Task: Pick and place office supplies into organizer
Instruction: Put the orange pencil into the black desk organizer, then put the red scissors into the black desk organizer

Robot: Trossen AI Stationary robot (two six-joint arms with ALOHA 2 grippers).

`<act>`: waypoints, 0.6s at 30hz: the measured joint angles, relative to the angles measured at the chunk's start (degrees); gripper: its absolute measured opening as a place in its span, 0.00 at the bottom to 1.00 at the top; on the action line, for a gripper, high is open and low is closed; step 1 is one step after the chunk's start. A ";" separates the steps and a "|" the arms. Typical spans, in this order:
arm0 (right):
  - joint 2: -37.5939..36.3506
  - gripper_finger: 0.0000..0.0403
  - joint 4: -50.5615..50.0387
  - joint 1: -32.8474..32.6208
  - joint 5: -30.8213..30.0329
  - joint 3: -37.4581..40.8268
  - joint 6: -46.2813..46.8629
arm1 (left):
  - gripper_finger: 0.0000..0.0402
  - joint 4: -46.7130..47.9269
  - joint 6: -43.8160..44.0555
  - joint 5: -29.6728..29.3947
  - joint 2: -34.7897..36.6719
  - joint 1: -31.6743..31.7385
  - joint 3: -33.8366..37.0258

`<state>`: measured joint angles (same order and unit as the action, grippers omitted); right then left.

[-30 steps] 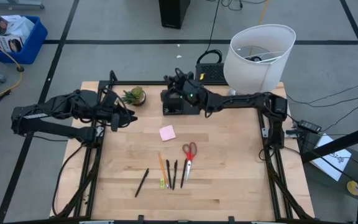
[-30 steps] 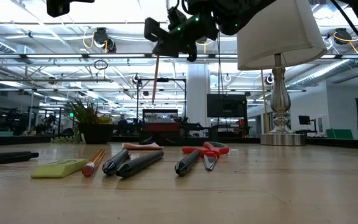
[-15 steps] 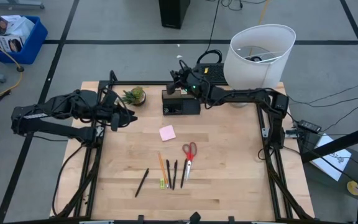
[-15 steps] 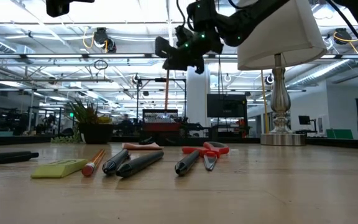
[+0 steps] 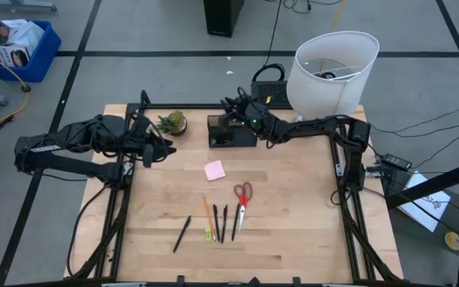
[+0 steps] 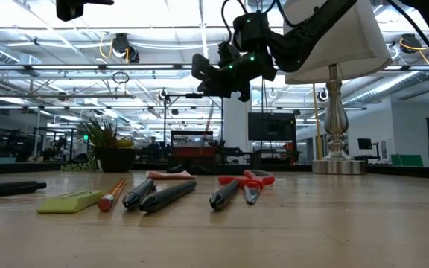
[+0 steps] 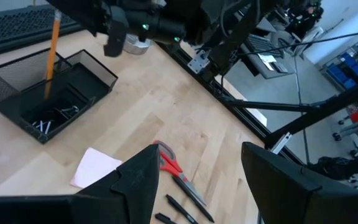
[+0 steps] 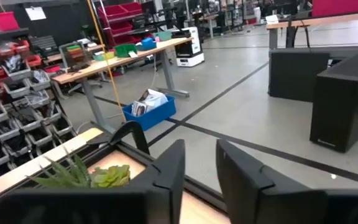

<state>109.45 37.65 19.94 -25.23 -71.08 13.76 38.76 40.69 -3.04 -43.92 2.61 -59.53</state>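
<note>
The organizer (image 5: 231,132) is a dark mesh tray at the table's far middle, also in the left wrist view (image 7: 86,74). An orange pencil (image 7: 52,50) stands in it, leaning on its wall, with small metal bits beside it. My right gripper (image 5: 236,109) hovers open just above and beyond the tray (image 8: 201,180), apart from the pencil. My left gripper (image 5: 156,150) waits open at the table's left (image 7: 197,180). The pink pad (image 5: 214,170), red-handled scissors (image 5: 241,198), a pencil and pens (image 5: 216,221) and a separate black pen (image 5: 182,233) lie flat on the table.
A small potted plant (image 5: 171,122) stands left of the organizer. The big white lamp (image 5: 331,73) fills the far right corner, and a keyboard (image 5: 271,92) lies behind the tray. In the low view a yellow-green piece (image 6: 69,201) lies nearest the table's front edge.
The orange pencil hung below my right gripper over the organizer. Now it no longer hangs there and stands in the tray. My right gripper has shifted toward the table's right and sunk a little.
</note>
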 joint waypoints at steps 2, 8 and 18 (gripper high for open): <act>0.00 0.25 -0.02 -0.45 0.02 0.02 -0.06 | 0.58 0.00 0.00 -0.03 0.00 0.00 0.00; -2.13 0.29 0.77 -2.70 5.91 0.09 -0.44 | 0.58 0.00 -1.36 -0.04 0.00 0.00 0.00; -9.35 0.26 -0.72 -6.99 25.74 0.07 23.99 | 0.58 0.02 -4.30 -0.08 0.00 -0.02 0.00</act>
<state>100.10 36.92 12.95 0.51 -71.00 37.75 38.79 36.39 -3.11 -43.92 2.59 -59.53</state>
